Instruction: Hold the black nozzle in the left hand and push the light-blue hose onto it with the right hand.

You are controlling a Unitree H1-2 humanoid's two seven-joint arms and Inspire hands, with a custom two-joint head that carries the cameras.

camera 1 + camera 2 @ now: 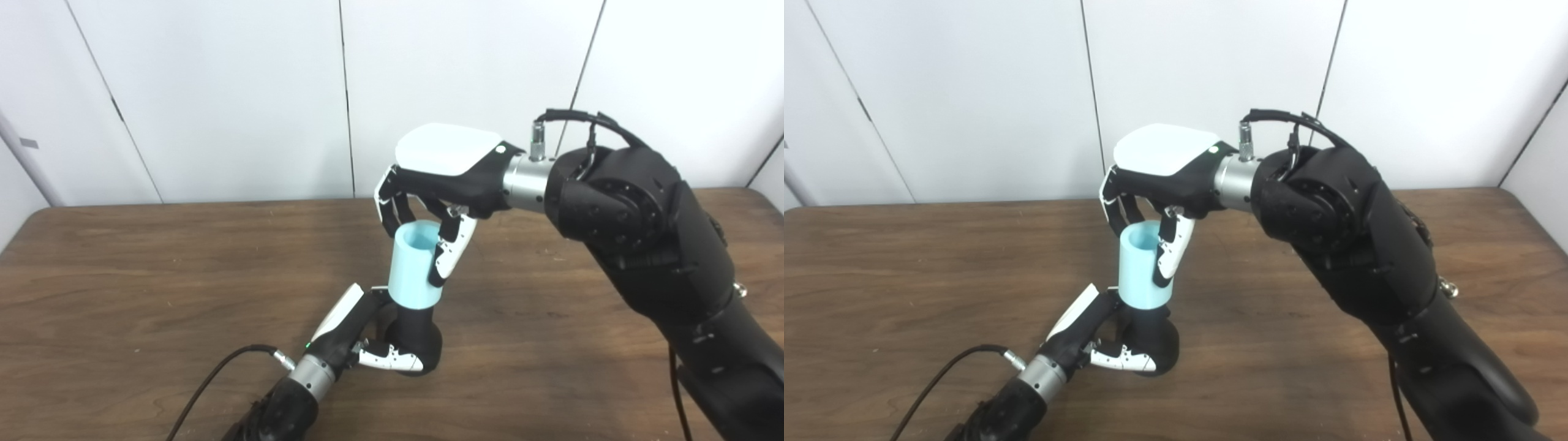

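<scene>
The wooden table [153, 275] fills the lower scene, with white wall panels behind it; over its middle the right hand [438, 184] comes down from above, fingers curled round the upper end of the light-blue hose [413, 266], thumb [450, 254] lying down one side and the other fingers [387, 205] on the far side, so it is pinching the hose near its open rim; the hose stands nearly upright, a short, thick-walled tube whose open top shows a clean round mouth, and I judge it stiff enough to keep its shape under the grip, light, and smooth enough to slip if squeezed too gently; a hold on its upper half, as here, leaves the lower rim free to slide downward; directly beneath, its lower edge meets the black nozzle [419, 340], whose neck appears to enter the hose, though how deep it sits inside cannot be seen; the nozzle looks rigid and rounded at the base, probably heavier than the hose, best clasped low round that bulb; the left hand [361, 343] wraps it there, fingers closed on it just above the table; whether the nozzle's base touches the table is hard to tell, and the left palm is mostly hidden.
</scene>
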